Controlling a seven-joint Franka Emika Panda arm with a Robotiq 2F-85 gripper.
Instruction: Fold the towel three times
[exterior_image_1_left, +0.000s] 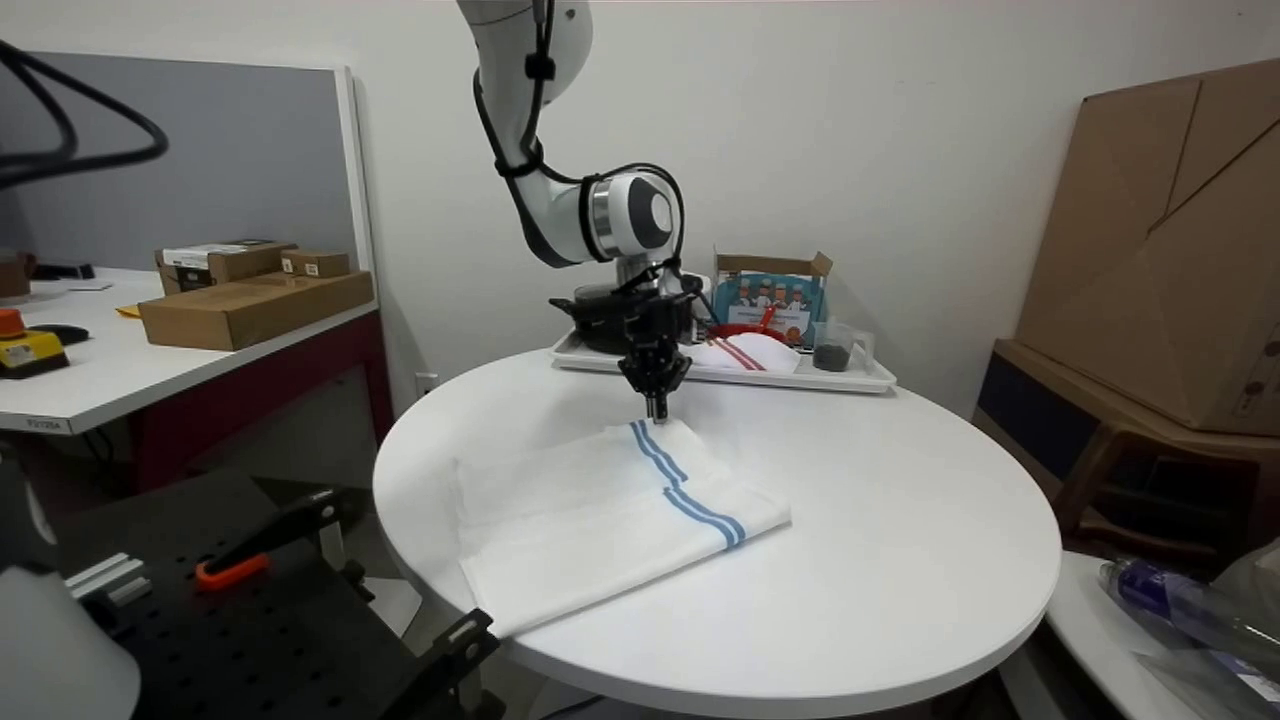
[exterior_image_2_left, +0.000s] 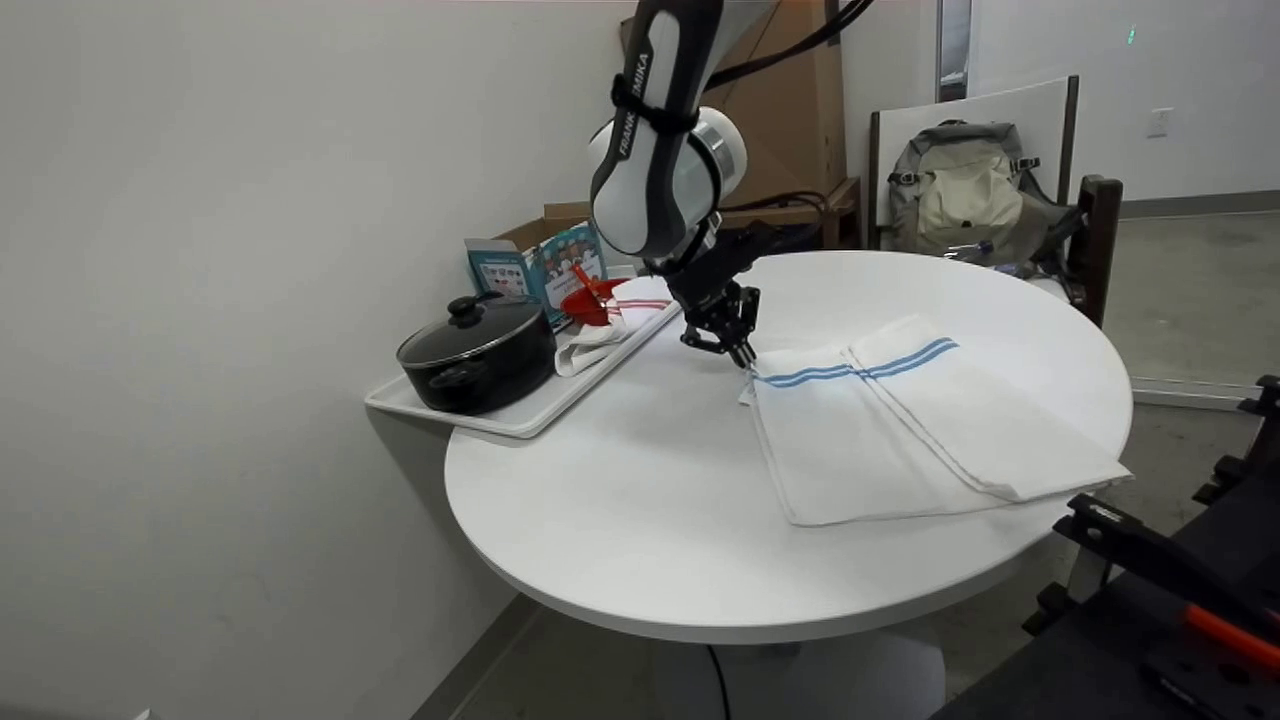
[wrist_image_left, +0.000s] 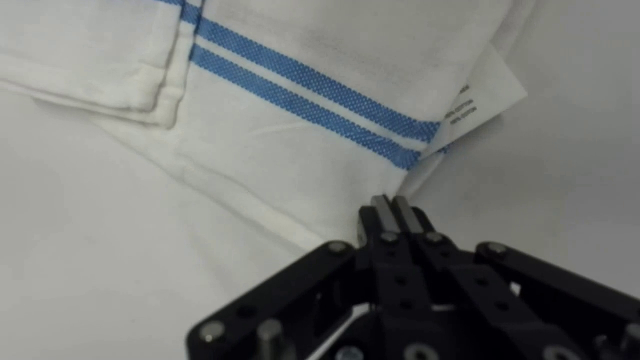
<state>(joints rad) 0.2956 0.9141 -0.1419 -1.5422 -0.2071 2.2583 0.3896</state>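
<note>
1. Black metal two-finger gripper (wrist_image_left: 390, 198) fills the near part of my wrist view. Fingers drawn together, thin gap only, tips right at the edge of the white, blue-striped cloth towel (exterior_image_1_left: 600, 530). A bit of cloth is pinched.
2. Towel lies on the round white table (exterior_image_1_left: 880, 530). Folded layer covers part of it; stripes step out of line there. One corner reaches the table rim.
3. Printed white label (wrist_image_left: 482, 95) pokes out at the towel's edge, near the fingertips.
4. I have the white-and-black Panda arm (exterior_image_2_left: 650, 190) angled down over the table in both exterior views.
5. White rectangular tray (exterior_image_2_left: 545, 400), wall side, holds a black lidded pot (exterior_image_2_left: 470, 365) and a red-striped white cloth (exterior_image_1_left: 765, 352).
</note>
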